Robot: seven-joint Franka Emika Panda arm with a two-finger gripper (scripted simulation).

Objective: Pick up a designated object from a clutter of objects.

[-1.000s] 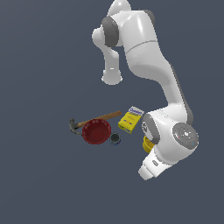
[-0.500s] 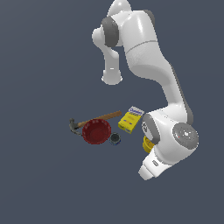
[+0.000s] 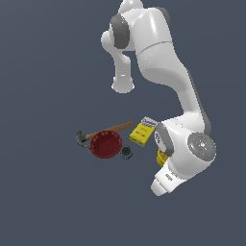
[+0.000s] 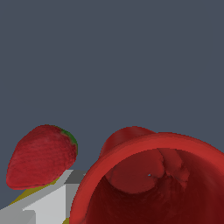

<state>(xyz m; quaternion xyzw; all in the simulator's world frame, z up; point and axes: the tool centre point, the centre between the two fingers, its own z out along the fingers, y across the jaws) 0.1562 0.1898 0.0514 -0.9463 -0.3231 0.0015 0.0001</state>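
Note:
The red cup point(image 4: 153, 175) fills the near part of the wrist view, its open mouth towards the camera. One pale finger point(image 4: 46, 204) of my gripper shows right beside the cup's outer wall; the other finger is hidden. In the exterior view the arm's wrist point(image 3: 185, 156) hangs low over the exterior view's right end of the clutter and hides both the gripper and the red cup. Whether the jaws are pressing on the cup does not show.
A strawberry point(image 4: 41, 156) lies close to the cup. A sliver of the yellow cup point(image 3: 161, 156) peeks out beside the wrist. Towards the exterior view's left lie a yellow box point(image 3: 142, 132), a small dark can point(image 3: 126, 152), a red bowl point(image 3: 105, 144) and a wooden-handled hammer point(image 3: 113, 129).

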